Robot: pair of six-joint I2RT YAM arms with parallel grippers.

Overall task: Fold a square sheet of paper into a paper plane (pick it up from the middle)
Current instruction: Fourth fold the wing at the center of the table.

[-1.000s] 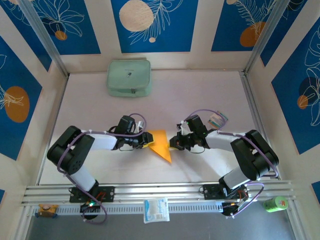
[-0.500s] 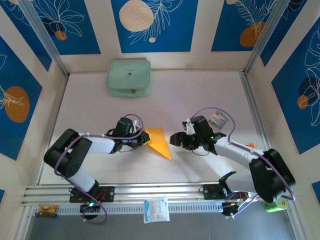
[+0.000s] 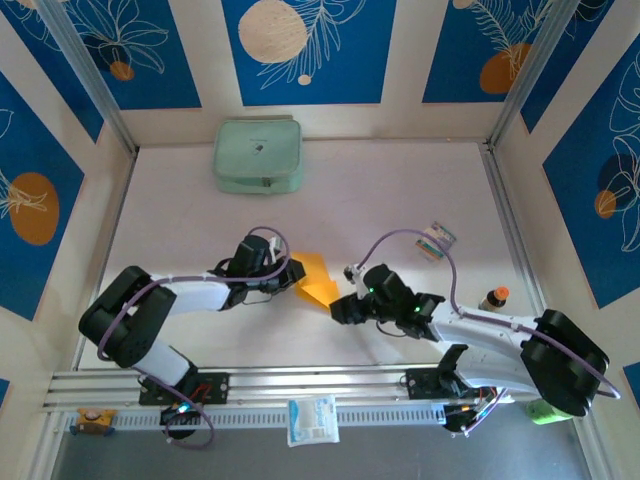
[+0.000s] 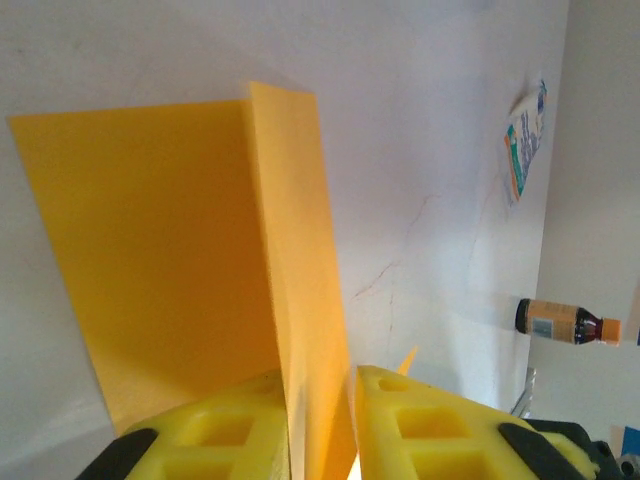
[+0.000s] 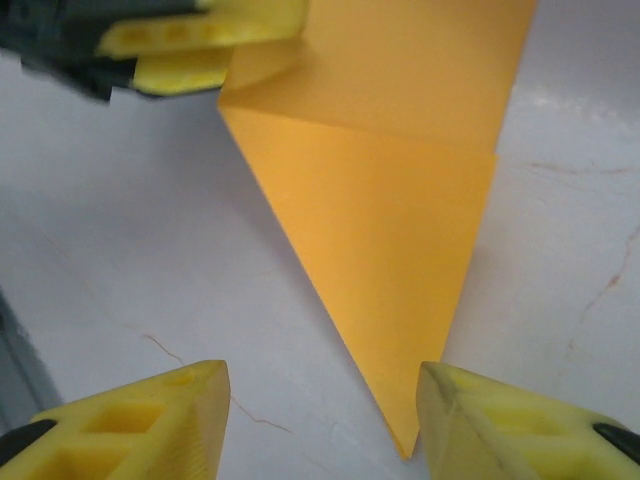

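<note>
Two grippers are busy with one folded sheet, and the folding looks partway done. Starting at the left, the left gripper (image 3: 296, 277) is open around a raised flap at the left edge of the square sheet of paper (image 3: 319, 282). From its wrist you can see its yellow fingers (image 4: 230, 430) apart on either side of the upright crease. The paper lies mid-table on the white table (image 3: 400, 190) between the arms. It already tapers, with one diagonal fold and a point aimed at the near edge.

Just right of it, the right gripper (image 3: 337, 306) has its fingers partly open, straddling that point; whether they touch the table I can't tell.

My guess is the nose folds are in hand. Next, the right would need to close or press gently at the tip while the left closes and holds firm, since paper this thin would likely skid or crumple.

Counted left to right:
- one pale green pouch (image 3: 258, 156)
- one white-and-blue packet (image 3: 313, 419)
- one striped card (image 3: 437, 240)
- one small bottle (image 3: 493, 297)
</note>
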